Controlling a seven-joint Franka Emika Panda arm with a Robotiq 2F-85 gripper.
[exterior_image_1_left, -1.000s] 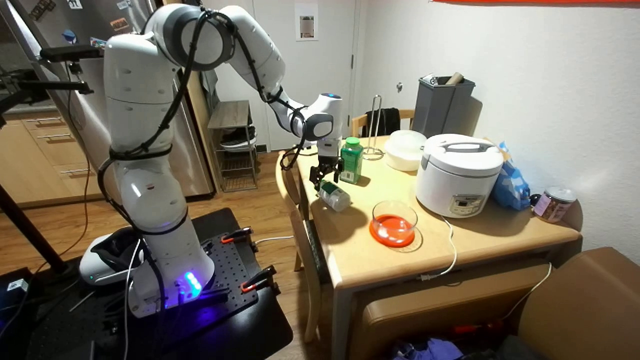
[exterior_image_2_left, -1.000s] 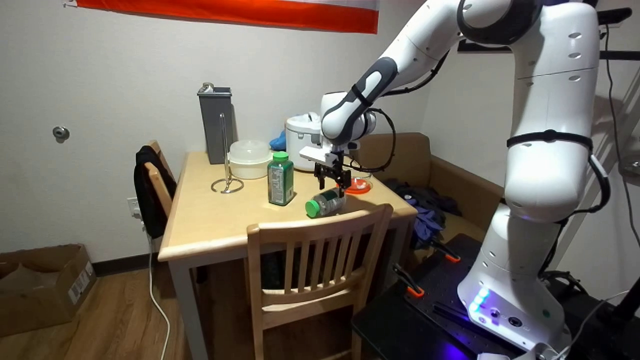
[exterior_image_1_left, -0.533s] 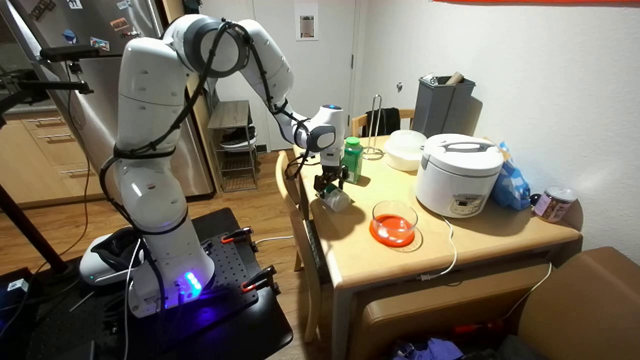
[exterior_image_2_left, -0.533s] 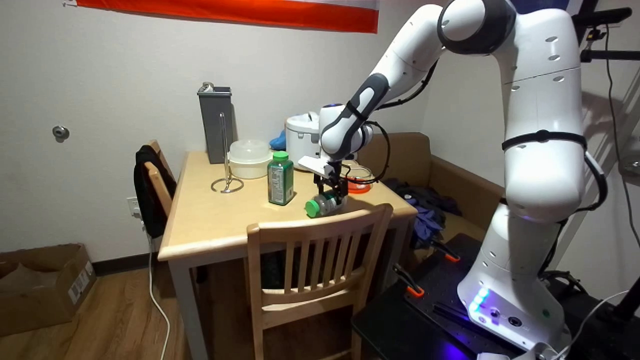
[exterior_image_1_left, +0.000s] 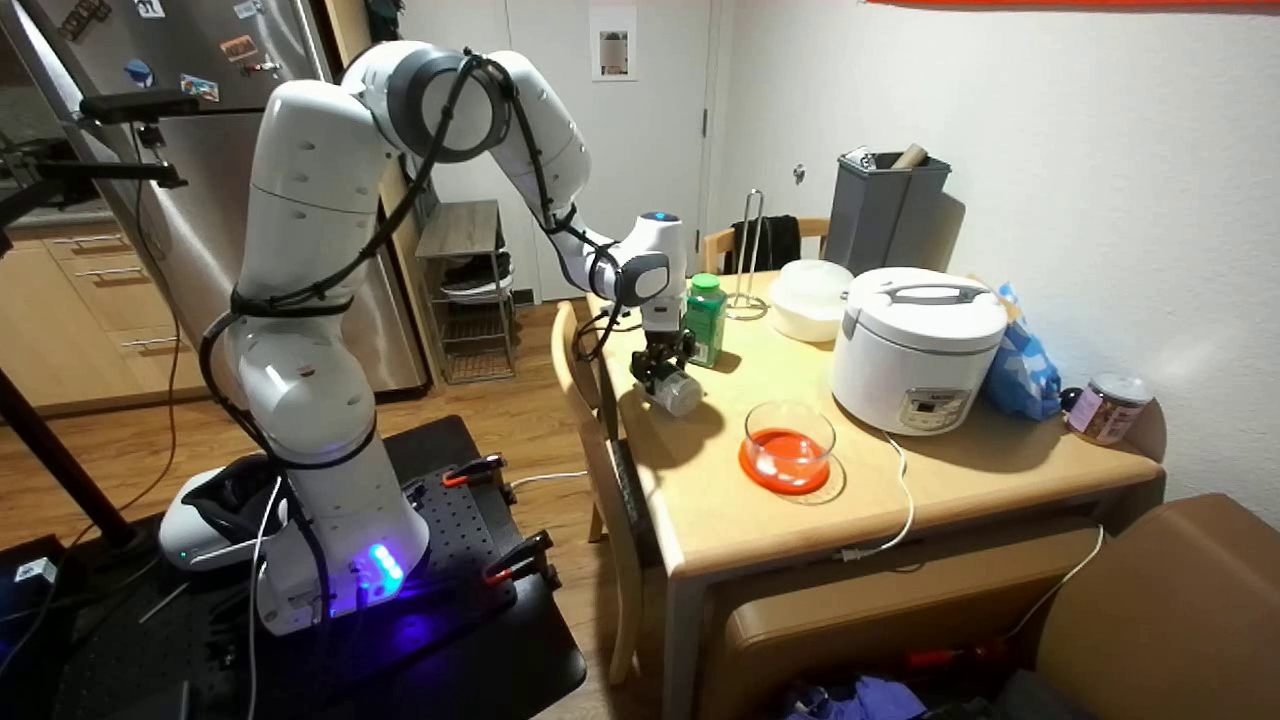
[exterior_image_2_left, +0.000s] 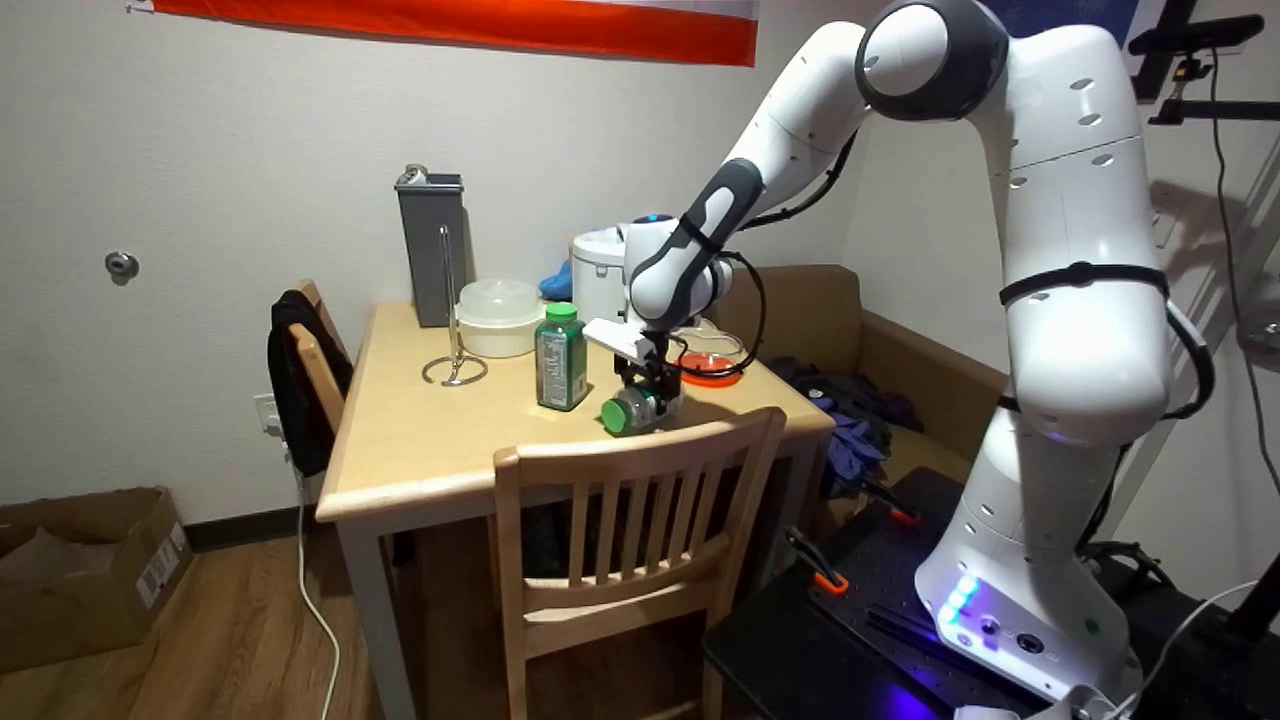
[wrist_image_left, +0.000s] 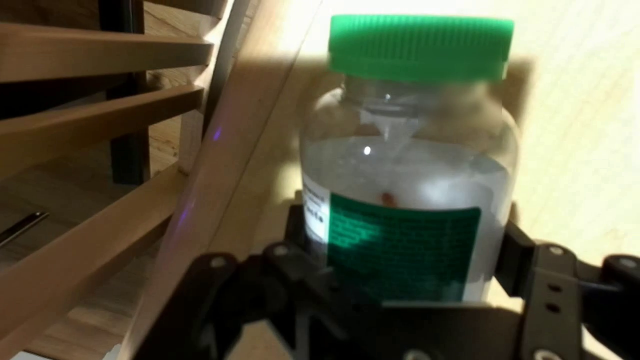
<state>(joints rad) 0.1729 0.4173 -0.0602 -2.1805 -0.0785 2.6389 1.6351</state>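
A clear bottle with a green cap and a green label lies on its side near the chair-side edge of the table. My gripper is shut on it, one finger pressed against each side of its body. In both exterior views the black gripper comes down on the bottle from above and covers most of its label. Its base end points toward the glass bowl. The bottle still touches the table. Behind the gripper stands an upright green bottle.
A glass bowl stands on a red disc, with a white rice cooker beyond. A paper towel stand and a lidded white container are farther back. A wooden chair is tucked close to the table edge.
My arm has come down over the lying bottle and the fingers have shut on its sides. The bottle has shifted slightly, its cap a little to the left in an exterior view.
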